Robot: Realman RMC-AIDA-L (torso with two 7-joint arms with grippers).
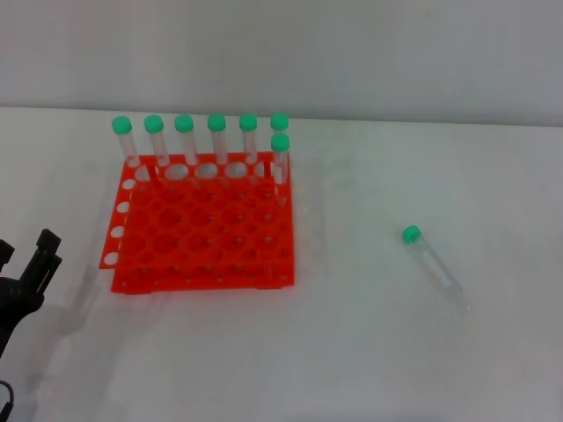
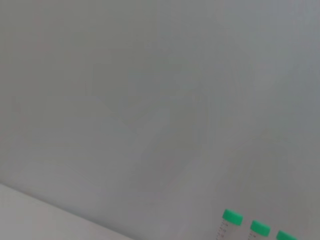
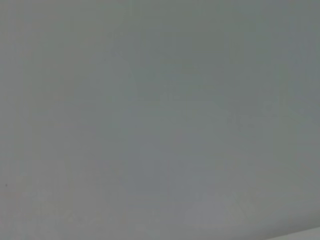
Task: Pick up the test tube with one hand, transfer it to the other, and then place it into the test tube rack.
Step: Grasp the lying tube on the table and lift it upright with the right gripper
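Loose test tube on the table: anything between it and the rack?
Nothing visible. The test tube lies flat on bare table, to the right of the test tube rack; the strip between them holds nothing. Seven capped tubes fill the rack's far row and right edge; nearer holes look open.

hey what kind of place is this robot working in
Probably a lab bench or a test setup: a plain white table holds an orange-red test tube rack with seven green-capped tubes, plus one loose test tube.
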